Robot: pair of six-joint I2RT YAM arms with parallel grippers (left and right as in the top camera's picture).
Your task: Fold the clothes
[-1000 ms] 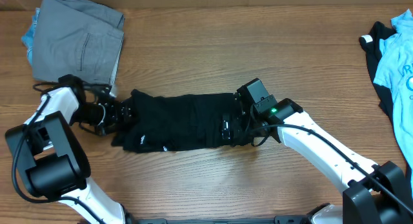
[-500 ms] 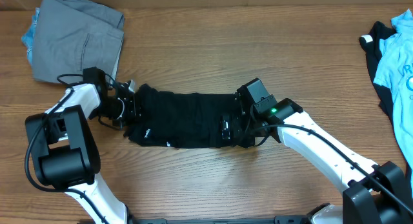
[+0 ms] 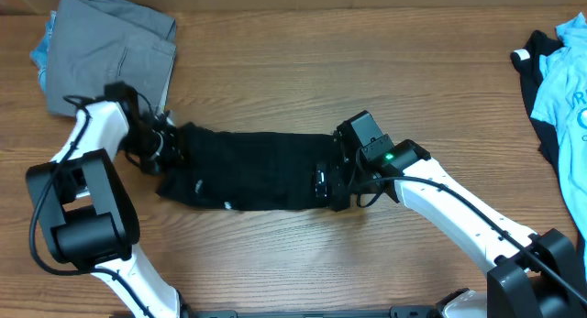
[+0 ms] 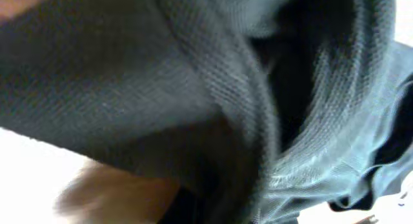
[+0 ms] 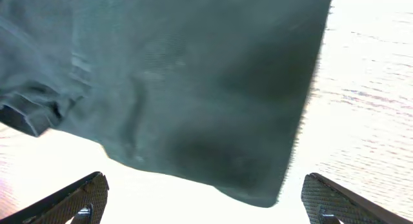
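The black T-shirt [image 3: 257, 171] lies on the wooden table as a long folded strip running left to right. My left gripper [image 3: 169, 146] is at its left end, shut on the fabric. In the left wrist view, blurred dark cloth [image 4: 213, 88] fills the frame and hides the fingers. My right gripper [image 3: 328, 184] hovers over the strip's right end. In the right wrist view it [image 5: 206, 208] stands wide open with nothing between the fingers. There the shirt's edge [image 5: 193, 88] lies just beyond the fingertips [image 5: 80, 197].
A folded grey garment [image 3: 115, 52] lies at the back left on top of a blue one [image 3: 40, 54], close behind my left arm. At the right edge lies a pile with a light-blue shirt [image 3: 564, 75] and a black one [image 3: 530, 66].
My left gripper has gone from open to shut on the shirt's left end and has drawn it slightly to the left. The right arm has not moved.
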